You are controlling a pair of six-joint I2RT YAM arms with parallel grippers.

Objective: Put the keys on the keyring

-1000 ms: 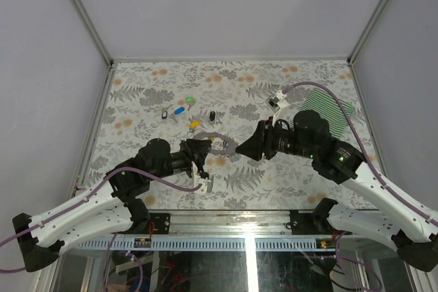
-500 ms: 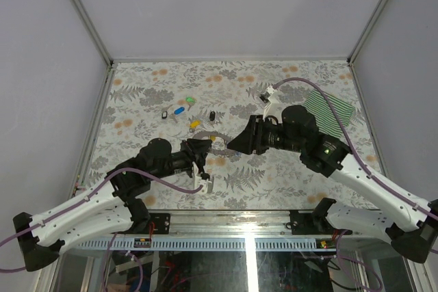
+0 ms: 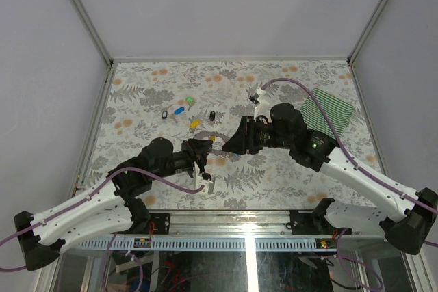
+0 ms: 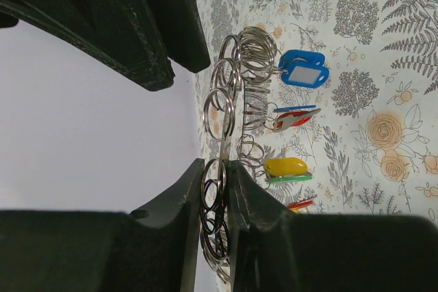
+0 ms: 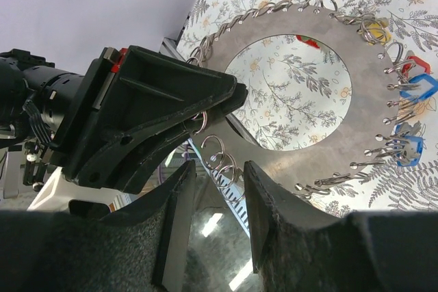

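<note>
The keyring (image 5: 366, 100) is a flat grey disc with a wide hole and small split rings along its rim. My left gripper (image 4: 215, 165) is shut on its edge and holds it above the table (image 3: 217, 141). Facing it, my right gripper (image 5: 219, 167) is open, its fingers on either side of a few split rings on the rim near the left gripper's fingers (image 5: 157, 111). The keys lie on the table beyond the ring: blue (image 3: 179, 109), green (image 3: 189, 102), yellow (image 3: 194, 125) and black (image 3: 213, 115). In the left wrist view other blue (image 4: 303, 75) and yellow (image 4: 286, 167) keys hang on the split rings.
A green striped cloth (image 3: 332, 109) lies at the table's right edge behind the right arm. Another small black key (image 3: 165, 114) sits left of the blue one. Metal frame posts rise from the far corners of the flower-patterned table (image 3: 287, 182).
The right arm has swung left, bringing its gripper up to the ring's rim, and its jaws have narrowed a little. The left gripper and the ring have stayed put.
</note>
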